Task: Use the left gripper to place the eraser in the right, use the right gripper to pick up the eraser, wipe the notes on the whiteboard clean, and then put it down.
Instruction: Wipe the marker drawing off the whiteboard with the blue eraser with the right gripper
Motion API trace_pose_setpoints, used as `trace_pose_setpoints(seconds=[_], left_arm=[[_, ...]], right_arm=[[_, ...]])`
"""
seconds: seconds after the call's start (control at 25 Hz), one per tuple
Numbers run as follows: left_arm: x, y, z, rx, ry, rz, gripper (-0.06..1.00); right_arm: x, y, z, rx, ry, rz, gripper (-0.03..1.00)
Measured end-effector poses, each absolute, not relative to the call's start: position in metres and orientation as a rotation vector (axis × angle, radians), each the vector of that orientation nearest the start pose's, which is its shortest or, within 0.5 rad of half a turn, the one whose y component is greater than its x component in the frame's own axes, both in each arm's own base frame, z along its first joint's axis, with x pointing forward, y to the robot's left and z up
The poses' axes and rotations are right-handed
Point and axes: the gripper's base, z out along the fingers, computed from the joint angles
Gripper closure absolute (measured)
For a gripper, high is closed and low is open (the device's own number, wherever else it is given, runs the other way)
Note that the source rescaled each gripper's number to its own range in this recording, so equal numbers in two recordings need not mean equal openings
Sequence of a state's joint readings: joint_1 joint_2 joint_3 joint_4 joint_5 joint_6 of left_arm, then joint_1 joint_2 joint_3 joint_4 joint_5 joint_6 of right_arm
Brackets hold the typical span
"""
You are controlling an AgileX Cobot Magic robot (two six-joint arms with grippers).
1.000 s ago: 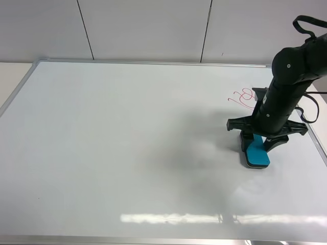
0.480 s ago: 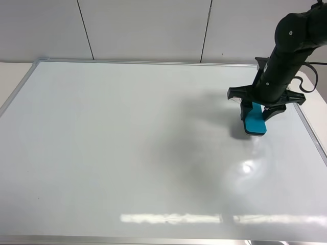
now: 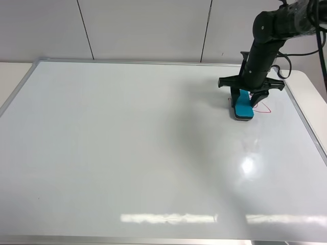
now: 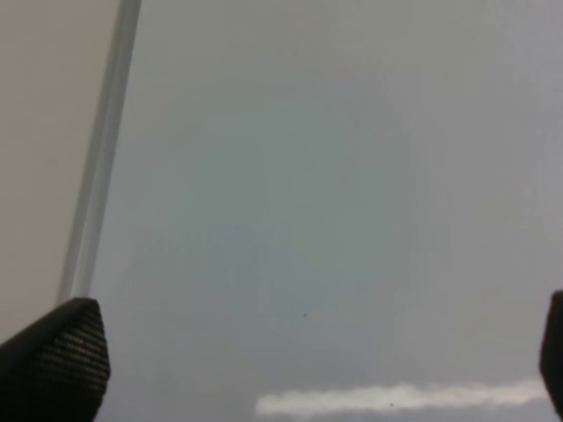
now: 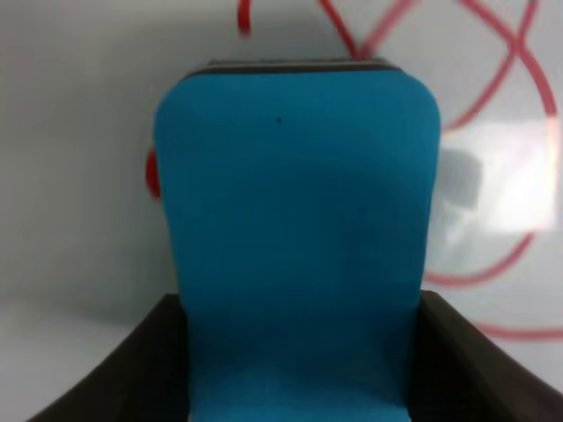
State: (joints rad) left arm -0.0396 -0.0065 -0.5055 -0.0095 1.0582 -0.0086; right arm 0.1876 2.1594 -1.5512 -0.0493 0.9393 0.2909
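Grey wall panels [image 3: 143,30] back the scene, and the whiteboard [image 3: 127,153] lies flat on a pale desk [image 3: 13,76], its silver frame showing along every edge. A strip of lamp glare runs along the near edge and a bright spot sits nearer the right side.

The right gripper [image 3: 247,100] stands near the board's far right corner, its jaws clamped on the sides of the eraser [image 3: 242,108], teal top up and base on the board. From above, the arm and eraser cover most of the notes [image 3: 264,108]; only a thin red curve shows just to the right. The right wrist view shows more: the eraser [image 5: 295,237] sits between the dark fingers [image 5: 154,369], with red loops of the notes [image 5: 493,97] running past its far end and one side and a small red bit at the other edge.

The left gripper [image 4: 303,356] hangs over bare board by the frame [image 4: 101,167], jaws spread wide with nothing in them.

A second ago the eraser sat nearer the front, only the left part of the scribble showing beyond it. It has since slid toward the far edge, over the marks, and slightly leftward.
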Motion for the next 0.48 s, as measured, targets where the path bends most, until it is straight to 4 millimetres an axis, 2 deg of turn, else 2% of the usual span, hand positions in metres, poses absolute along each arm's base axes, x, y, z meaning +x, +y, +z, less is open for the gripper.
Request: trace_pose_setpoints(seconds=[0.28, 0.48], left_arm=[[-0.006, 0.0, 0.279, 0.032, 2.03, -0.042, -0.06], [-0.006, 0.0, 0.279, 0.032, 2.03, -0.041, -0.06]], right_arm=[[0.435, 0.059, 0.131, 0.167, 3.036, -0.001, 0.96], [0.438, 0.026, 0.13, 0.266, 3.036, -0.01, 0.96]])
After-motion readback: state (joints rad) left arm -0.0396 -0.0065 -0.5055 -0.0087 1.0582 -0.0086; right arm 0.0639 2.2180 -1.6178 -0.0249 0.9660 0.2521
